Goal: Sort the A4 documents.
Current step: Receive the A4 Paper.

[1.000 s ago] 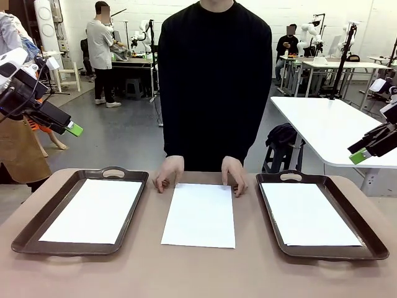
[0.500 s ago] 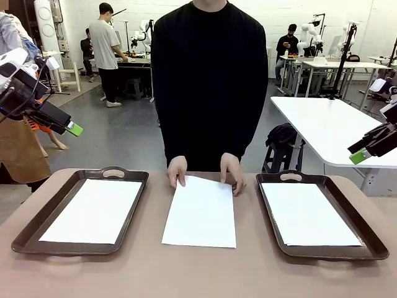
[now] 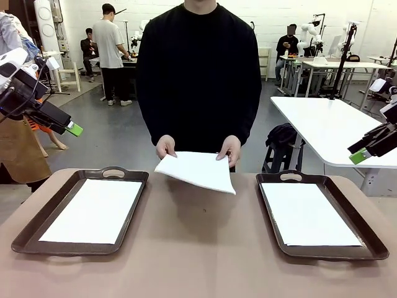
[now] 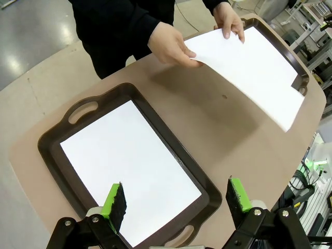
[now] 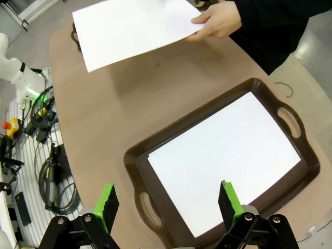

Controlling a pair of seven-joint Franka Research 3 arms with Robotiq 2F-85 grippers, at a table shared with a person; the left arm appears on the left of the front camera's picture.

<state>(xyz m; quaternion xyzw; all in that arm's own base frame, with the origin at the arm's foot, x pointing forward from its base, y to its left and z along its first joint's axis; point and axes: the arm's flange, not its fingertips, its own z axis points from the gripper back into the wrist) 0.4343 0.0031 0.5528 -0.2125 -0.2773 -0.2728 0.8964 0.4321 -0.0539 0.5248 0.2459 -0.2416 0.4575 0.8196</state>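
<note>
My left gripper (image 4: 176, 199) and right gripper (image 5: 168, 202) hang with jaws apart. A thin white A4 sheet (image 3: 196, 171) sags in the person's hands (image 3: 165, 146) above the matte tan table (image 3: 198, 248), between two glossy brown trays (image 3: 37, 231), each bearing a flat sheet (image 3: 93, 210).

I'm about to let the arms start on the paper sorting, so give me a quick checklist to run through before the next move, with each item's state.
1. Left gripper open, holding nothing: ok.
2. Right gripper open, holding nothing: ok.
3. Left tray holds a flat sheet: ok.
4. Right tray holds a flat sheet: ok.
5. Middle sheet lying on the table for pickup: not ok, the person's hands hold it up in the air.
6. Whether the lifted sheet is one page or several: cannot tell.
</note>
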